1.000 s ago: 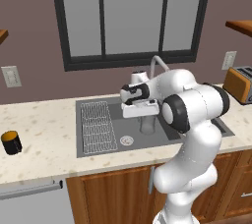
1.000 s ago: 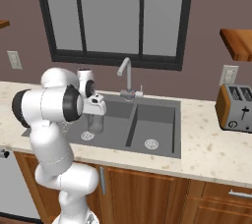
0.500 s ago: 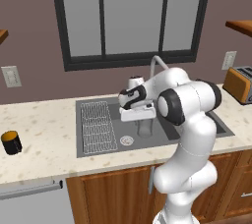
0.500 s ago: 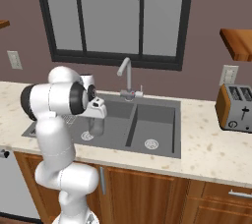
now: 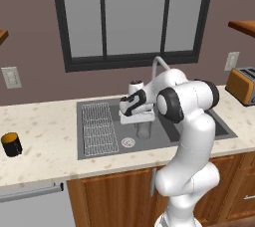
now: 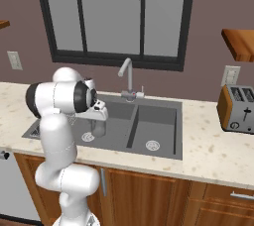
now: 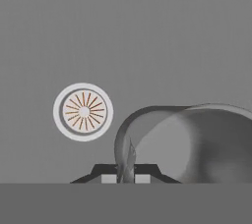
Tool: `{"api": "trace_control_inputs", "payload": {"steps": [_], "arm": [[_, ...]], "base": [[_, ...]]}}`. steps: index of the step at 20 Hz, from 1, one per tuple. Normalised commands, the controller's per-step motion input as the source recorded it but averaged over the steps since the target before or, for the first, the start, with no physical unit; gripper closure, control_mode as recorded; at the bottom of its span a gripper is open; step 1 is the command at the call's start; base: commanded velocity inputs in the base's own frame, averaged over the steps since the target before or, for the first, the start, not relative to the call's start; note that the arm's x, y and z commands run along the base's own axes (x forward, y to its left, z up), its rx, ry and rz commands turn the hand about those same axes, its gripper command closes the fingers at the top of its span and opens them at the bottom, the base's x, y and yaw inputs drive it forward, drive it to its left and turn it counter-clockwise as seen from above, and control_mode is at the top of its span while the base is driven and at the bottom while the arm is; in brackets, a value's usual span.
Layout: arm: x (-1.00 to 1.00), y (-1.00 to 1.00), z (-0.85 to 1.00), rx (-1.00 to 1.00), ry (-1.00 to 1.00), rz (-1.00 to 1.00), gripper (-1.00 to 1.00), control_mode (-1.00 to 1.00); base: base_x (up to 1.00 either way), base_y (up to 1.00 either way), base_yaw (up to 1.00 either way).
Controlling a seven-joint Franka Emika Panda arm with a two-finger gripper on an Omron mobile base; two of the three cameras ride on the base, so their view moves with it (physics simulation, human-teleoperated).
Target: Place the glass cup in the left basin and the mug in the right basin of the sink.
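The jaws pinch the rim of the glass cup (image 5: 143, 130), which hangs inside the left basin (image 5: 149, 139) beside its drain (image 5: 128, 142), not yet released. The mug (image 5: 11, 144) sits on the counter (image 5: 45, 144), well left of the sink (image 5: 215, 124), untouched.

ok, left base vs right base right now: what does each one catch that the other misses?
Left base: the mug on the counter left of the sink, and the wire rack in the left basin.
Right base: the right basin with its own drain, plus the faucet in full.
Both: the gripper shut on the glass cup inside the left basin, the left drain, and the toaster.
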Motion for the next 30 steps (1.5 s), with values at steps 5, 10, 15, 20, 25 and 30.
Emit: {"api": "trace_control_inputs", "payload": {"steps": [5, 10, 15, 20, 25, 30], "arm": [[0.24, 0.05, -0.26, 0.00, -0.08, 0.00, 1.00, -1.00], [0.30, 0.05, -0.29, 0.00, -0.02, 0.00, 1.00, -1.00], [0.27, 0.02, -0.30, 0.00, -0.01, 0.00, 1.00, -1.00], [0.22, 0.03, -0.30, 0.00, 0.00, 0.00, 1.00, -1.00], [0.15, 0.05, -0.33, 0.00, 0.00, 0.00, 1.00, -1.00], [0.09, 0.02, -0.29, -0.03, 0.00, 0.00, -1.00, -1.00]], "base": [[0.00, 0.00, 0.00], [0.00, 0.00, 0.00], [0.00, 0.00, 0.00], [0.00, 0.00, 0.00], [0.00, 0.00, 0.00], [0.00, 0.00, 0.00]]}}
